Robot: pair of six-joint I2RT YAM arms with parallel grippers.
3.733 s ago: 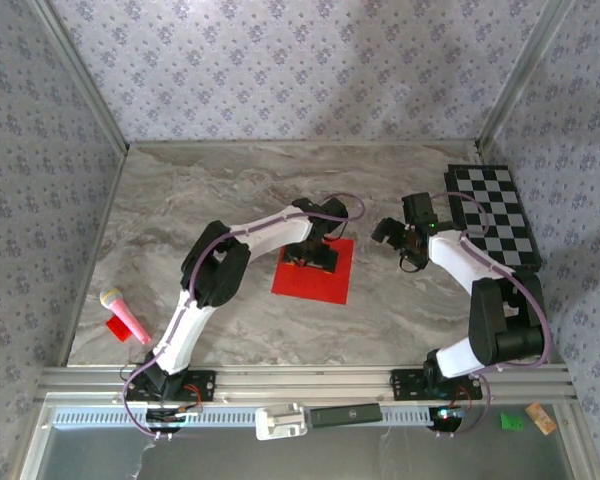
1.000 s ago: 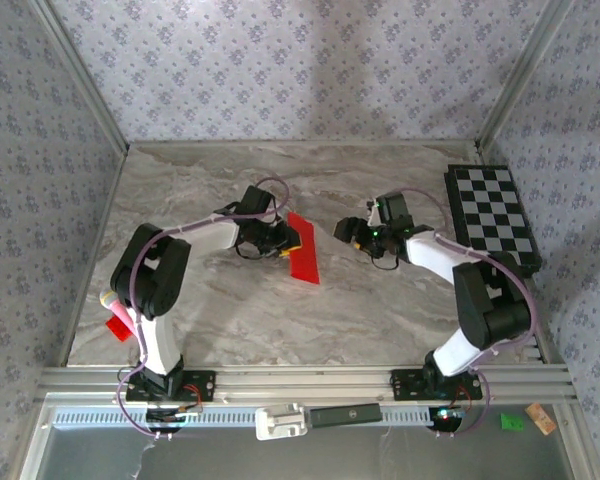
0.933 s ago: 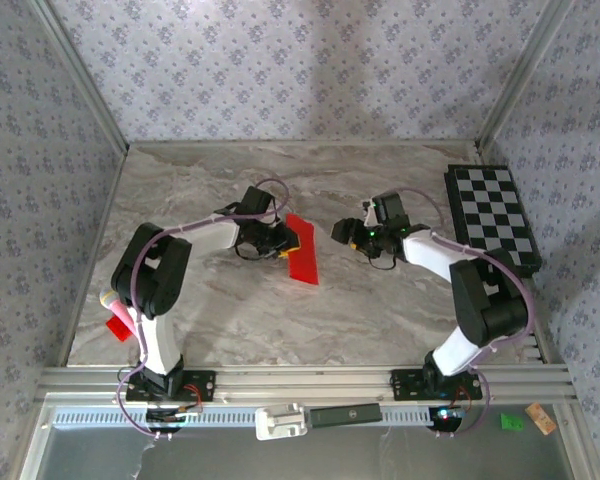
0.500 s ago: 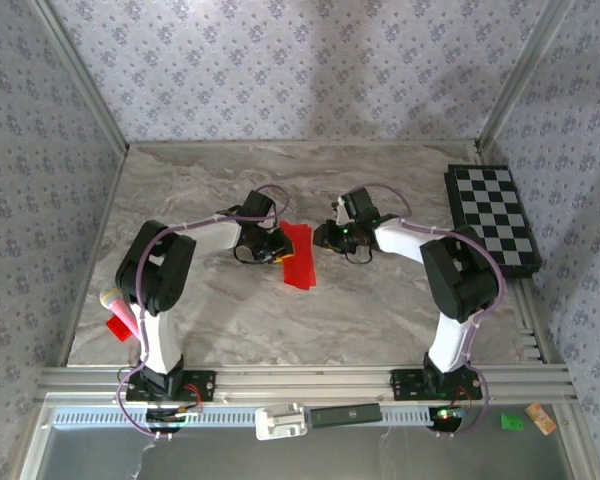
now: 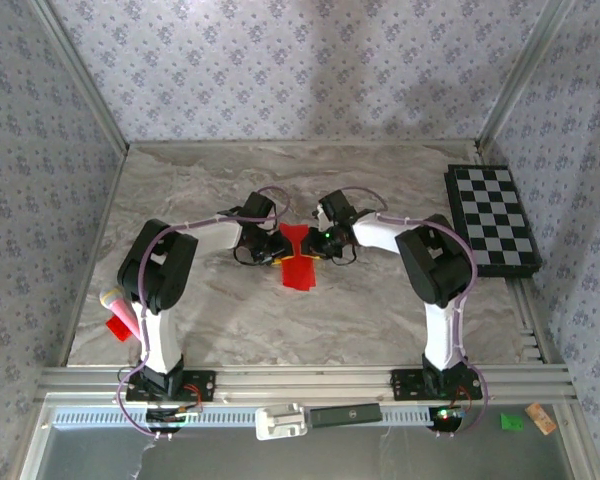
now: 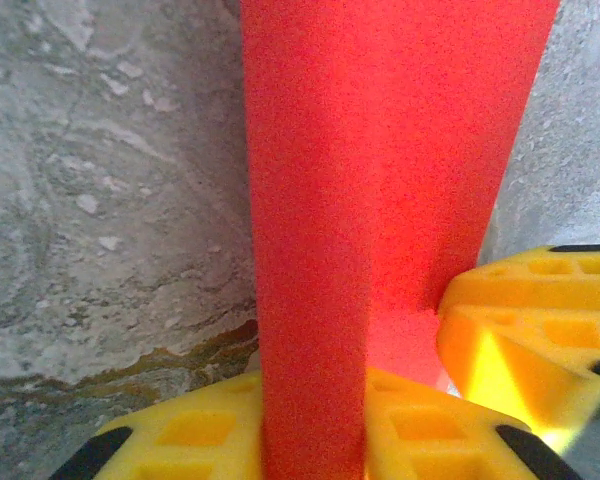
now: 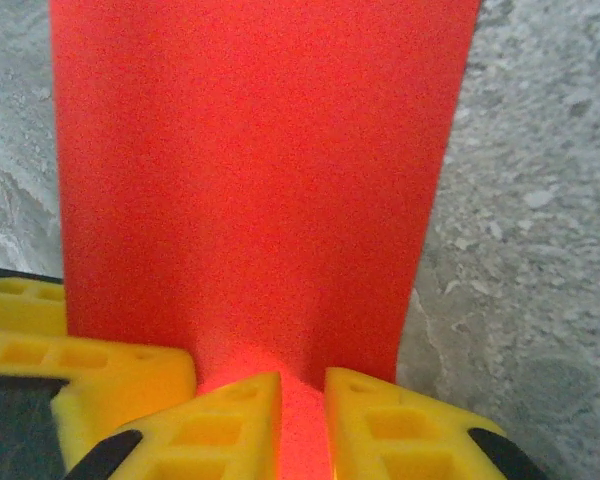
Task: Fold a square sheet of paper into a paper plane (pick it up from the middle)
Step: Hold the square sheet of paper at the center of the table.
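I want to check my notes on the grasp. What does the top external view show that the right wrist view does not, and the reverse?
Top external view: the left gripper and the right gripper on opposite sides of the square sheet of paper, the chequered board at the right edge, and a pink toy microphone at the left.
Right wrist view: from close up, the yellow fingers stand slightly apart in front of the red sheet, and the sheet is bent, not flat.
Both: the red sheet over the grey marble table.
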